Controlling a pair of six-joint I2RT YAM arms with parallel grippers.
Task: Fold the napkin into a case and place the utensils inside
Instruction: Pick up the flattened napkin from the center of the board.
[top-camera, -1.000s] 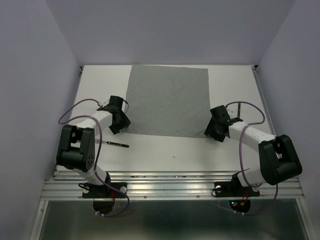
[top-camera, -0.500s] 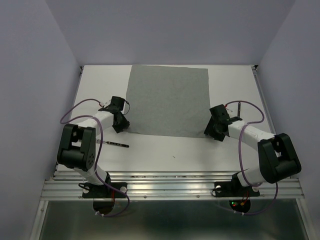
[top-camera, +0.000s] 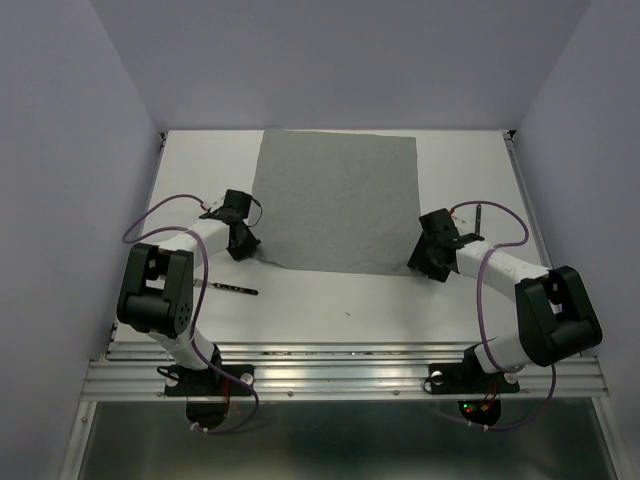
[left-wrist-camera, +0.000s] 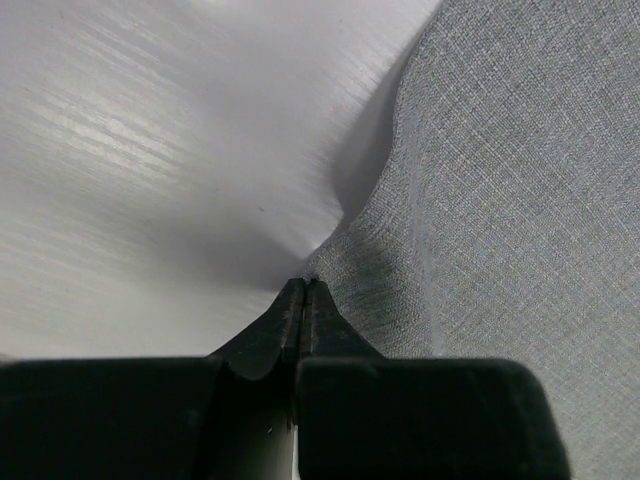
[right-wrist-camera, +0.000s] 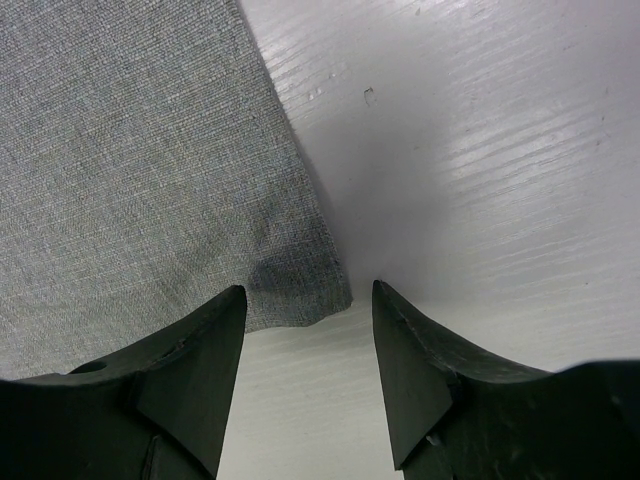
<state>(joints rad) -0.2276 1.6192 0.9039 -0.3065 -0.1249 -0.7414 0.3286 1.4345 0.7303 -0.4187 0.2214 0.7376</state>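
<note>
**Left hand (top-camera: 243, 245) pinches napkin (top-camera: 335, 200); right hand (top-camera: 422, 262) open**

Top view: the napkin lies flat toward 12 o'clock on the surface (top-camera: 340, 300). The left hand is at its 7 o'clock corner, the right hand at its 5 o'clock corner. One utensil (top-camera: 228, 288) lies at 6 o'clock from the left hand, a second utensil (top-camera: 478, 212) at 2 o'clock from the right hand.

Left wrist: the fingers (left-wrist-camera: 270, 340) are closed on the napkin's edge, which puckers up to their tips.

Right wrist: the fingers (right-wrist-camera: 195, 360) stand apart, straddling the flat corner.

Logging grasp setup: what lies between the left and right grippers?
Only the near edge of the plain grey square cloth napkin, running from the left gripper to the right gripper; the top view shows it.
</note>
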